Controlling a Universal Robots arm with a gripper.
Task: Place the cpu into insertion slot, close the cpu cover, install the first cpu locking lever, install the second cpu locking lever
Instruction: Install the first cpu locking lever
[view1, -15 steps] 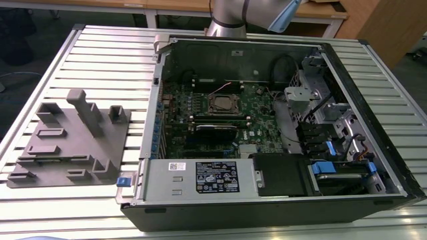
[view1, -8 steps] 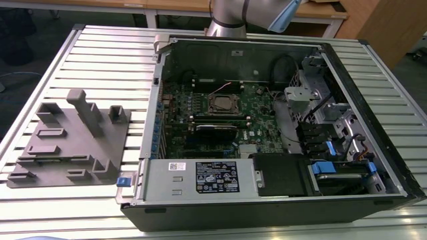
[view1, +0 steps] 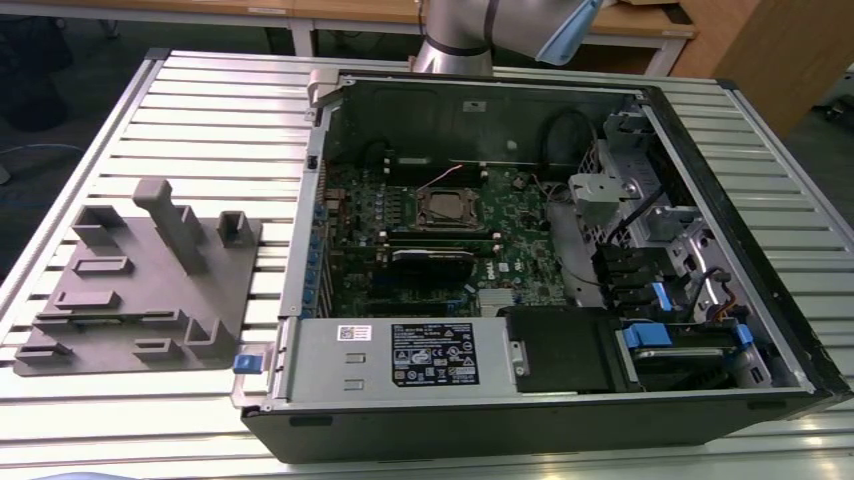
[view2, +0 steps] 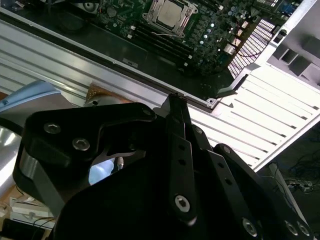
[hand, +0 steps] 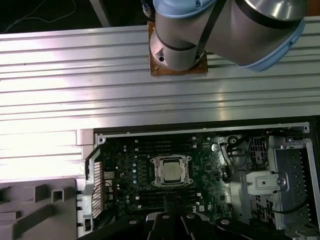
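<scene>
Jaws: in both wrist views they are sitting closed tip to tip, gripping nothing and hanging high above the open case, well apart from the socket.
Cpu: the cpu (hand: 171, 171) is lying flat in the insertion slot (hand: 155, 184), its silver-grey top facing up.
Cover: the cpu cover (hand: 171, 158) is lying down as a metal frame around the chip; it is not yet fully latched.
Beside the socket: long black memory slots (hand: 165, 147) are running along two sides of it, and a thin metal cpu locking lever is sticking up just beside it.
Board: the green motherboard (hand: 135, 175) is carrying the socket near its middle.
Case walls: the computer case (view1: 534, 430) is lying on its side with its rim rising all around the board.
In the case: a silver power supply (view1: 334, 355), a metal drive cage (hand: 280, 185) and looping black cables (view1: 567, 130) are crowding the space near the board.
Table: the slatted metal table (view1: 200, 110) is carrying the case.
Arm base: the arm base (hand: 177, 50) is standing bolted to the table, just beyond the case wall.
Fixture: a grey moulded fixture block (view1: 147, 280) is sitting on the table at the exterior view's left, apart from the case.
</scene>
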